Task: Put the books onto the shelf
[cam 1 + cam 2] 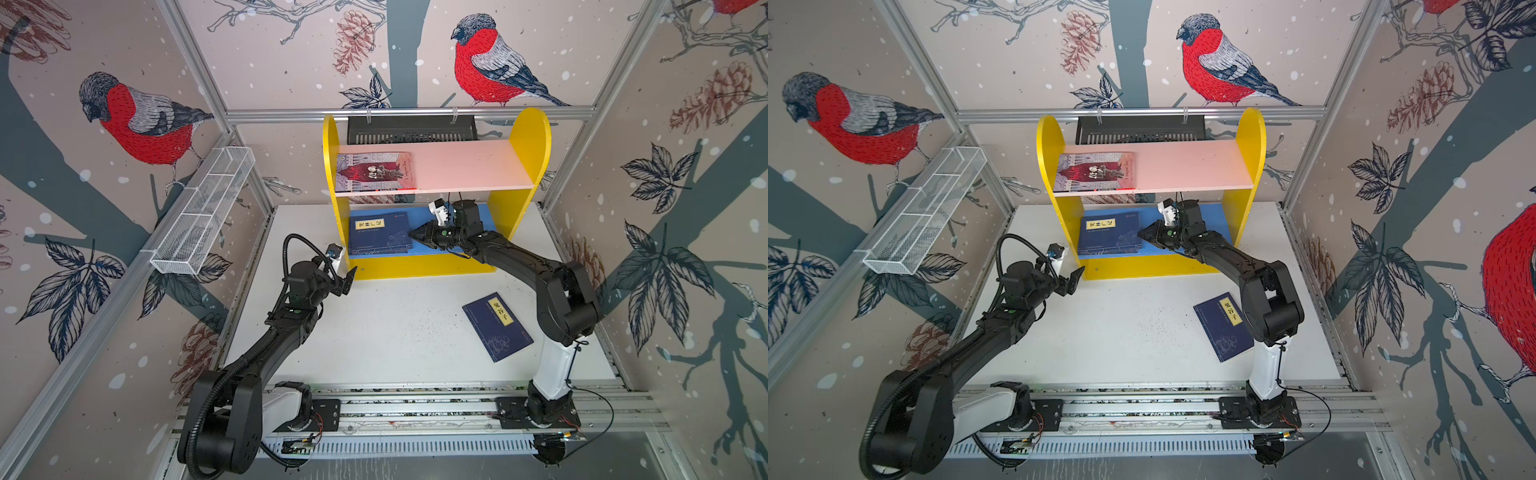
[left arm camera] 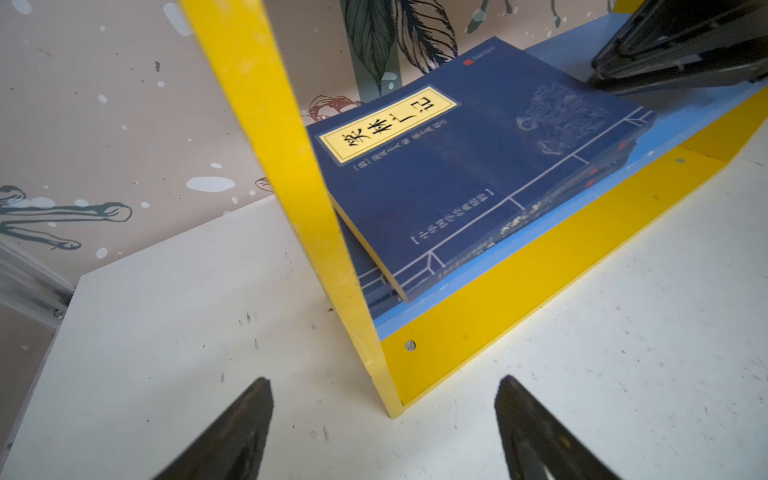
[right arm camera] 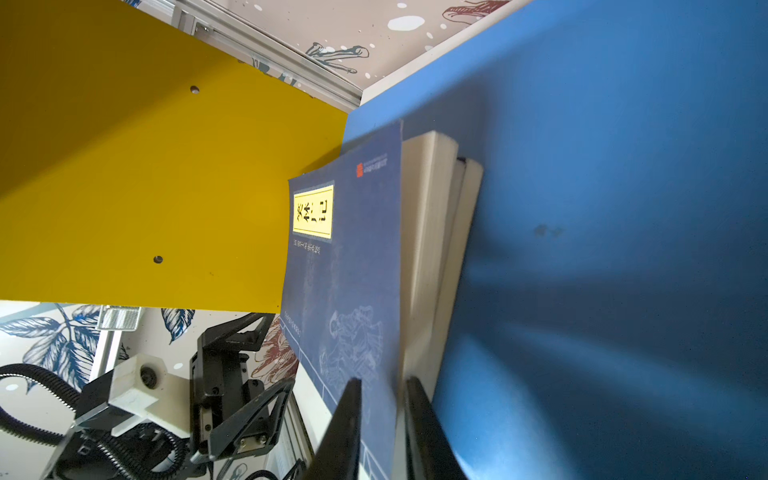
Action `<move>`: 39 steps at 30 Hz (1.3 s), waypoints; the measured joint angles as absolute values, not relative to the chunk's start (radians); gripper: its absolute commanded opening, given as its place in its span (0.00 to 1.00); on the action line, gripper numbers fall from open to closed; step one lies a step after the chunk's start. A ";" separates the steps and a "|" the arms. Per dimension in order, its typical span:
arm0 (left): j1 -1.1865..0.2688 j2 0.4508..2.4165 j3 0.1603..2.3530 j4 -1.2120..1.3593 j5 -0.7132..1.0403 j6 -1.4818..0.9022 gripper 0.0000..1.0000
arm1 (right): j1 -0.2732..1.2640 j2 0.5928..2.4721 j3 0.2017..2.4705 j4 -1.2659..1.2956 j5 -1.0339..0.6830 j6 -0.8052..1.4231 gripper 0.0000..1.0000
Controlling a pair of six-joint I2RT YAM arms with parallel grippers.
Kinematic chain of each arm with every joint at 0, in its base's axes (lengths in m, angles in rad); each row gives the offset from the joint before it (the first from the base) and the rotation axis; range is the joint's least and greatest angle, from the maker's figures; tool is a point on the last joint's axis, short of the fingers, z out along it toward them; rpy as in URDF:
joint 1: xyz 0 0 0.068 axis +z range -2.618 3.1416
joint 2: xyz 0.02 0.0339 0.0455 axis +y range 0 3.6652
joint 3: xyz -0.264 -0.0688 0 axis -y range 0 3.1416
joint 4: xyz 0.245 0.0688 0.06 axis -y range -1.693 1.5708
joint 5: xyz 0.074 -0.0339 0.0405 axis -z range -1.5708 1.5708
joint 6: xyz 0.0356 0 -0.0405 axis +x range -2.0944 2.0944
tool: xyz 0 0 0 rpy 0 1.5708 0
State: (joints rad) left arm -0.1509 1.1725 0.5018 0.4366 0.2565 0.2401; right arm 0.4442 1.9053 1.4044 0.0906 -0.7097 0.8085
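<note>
Right tool [image 3: 382,380]: nearly closed, pinching the top book [image 1: 380,232] by its edge.
Left tool [image 2: 384,379]: wide open, empty, beside shelf [image 1: 530,137] corner.
Blue board [image 3: 623,166]: stack [image 3: 432,249] under tilted top book.
Pink board [image 1: 465,166]: 1 grey book [image 1: 374,172].
Tabletop [image 1: 395,332]: 1 navy book [image 1: 496,326], flat.

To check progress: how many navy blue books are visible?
3 at least. One book lies flat on the table. Two are stacked on the shelf's blue lower board, the top book pinched by the right gripper; more may be hidden beneath.
</note>
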 measured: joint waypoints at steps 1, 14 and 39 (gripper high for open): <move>-0.151 1.178 0.502 0.445 0.250 0.240 0.84 | 0.444 1.905 1.404 0.091 -0.710 0.809 0.22; -0.151 1.233 0.521 0.524 0.233 0.215 0.83 | 0.457 1.909 1.393 0.133 -0.706 0.821 0.21; -0.151 1.313 0.560 0.564 0.200 0.157 0.82 | 0.471 1.908 1.361 0.177 -0.695 0.860 0.21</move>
